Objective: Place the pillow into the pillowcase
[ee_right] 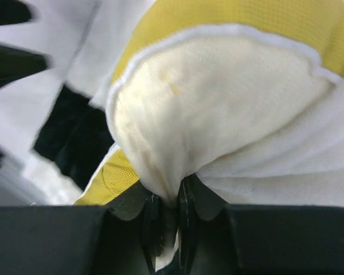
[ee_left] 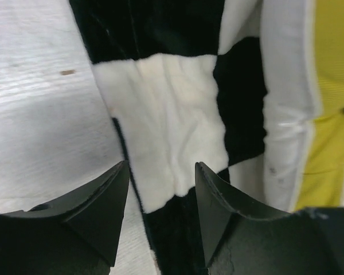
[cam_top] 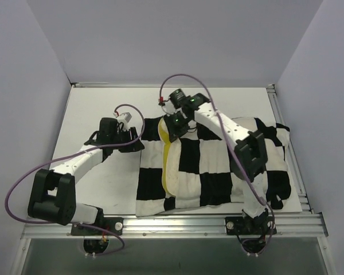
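A: Pillow sits mostly inside the pillowcase. Only its yellow side edge and one corner show, right at the right gripper, which is clamped on a thin pinch of cream corner cloth.
B: Left gripper?
A: Jaws apart, straddling the case hem. Checkered cloth lies between them, not clamped.
B: Risks?
A: The pinch is small and would likely slip under a pull. If left grabs both layers, the mouth shuts and the pillow jams. Or the case just drags over the table.
B: Orientation?
A: Long axis looks left-right, stretching off to the right of the right gripper. The yellow edge faces the left gripper.
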`<action>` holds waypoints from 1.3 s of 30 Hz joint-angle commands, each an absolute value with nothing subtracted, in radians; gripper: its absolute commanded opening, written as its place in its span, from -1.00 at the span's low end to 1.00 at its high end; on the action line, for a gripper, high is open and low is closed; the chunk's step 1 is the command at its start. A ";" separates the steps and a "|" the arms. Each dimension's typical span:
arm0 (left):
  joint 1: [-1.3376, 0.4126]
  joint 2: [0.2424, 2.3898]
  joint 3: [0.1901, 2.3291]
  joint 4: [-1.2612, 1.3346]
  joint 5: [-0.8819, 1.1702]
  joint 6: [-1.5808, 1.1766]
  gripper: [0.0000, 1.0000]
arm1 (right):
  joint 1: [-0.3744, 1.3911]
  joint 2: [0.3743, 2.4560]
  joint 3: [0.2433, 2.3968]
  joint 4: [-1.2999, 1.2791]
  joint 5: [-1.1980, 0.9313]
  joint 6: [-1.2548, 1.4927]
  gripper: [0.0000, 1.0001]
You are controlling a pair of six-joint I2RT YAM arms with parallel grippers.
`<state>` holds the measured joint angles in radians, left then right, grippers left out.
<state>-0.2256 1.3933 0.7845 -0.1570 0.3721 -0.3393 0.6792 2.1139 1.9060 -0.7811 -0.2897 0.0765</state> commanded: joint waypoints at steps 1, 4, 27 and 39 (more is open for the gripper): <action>-0.287 1.384 0.767 -0.014 0.420 -0.416 0.14 | 0.615 1.861 1.819 -0.730 -0.581 0.098 -1.00; -0.337 1.426 0.752 0.142 0.426 -0.500 -0.01 | 0.566 1.815 1.757 -0.721 -0.726 0.090 -1.00; -0.521 1.711 0.870 0.506 0.439 -0.824 0.57 | 0.430 1.728 1.657 -0.486 -1.224 0.403 -1.00; -0.477 1.904 1.059 0.193 0.107 -0.657 -0.25 | 0.342 1.612 1.500 -0.334 -1.221 0.603 -1.00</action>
<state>-0.5354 1.9034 1.0313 0.2962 0.2008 -0.7269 0.3641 1.7164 1.5238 -0.3946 -1.0737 0.5076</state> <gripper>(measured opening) 0.399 0.119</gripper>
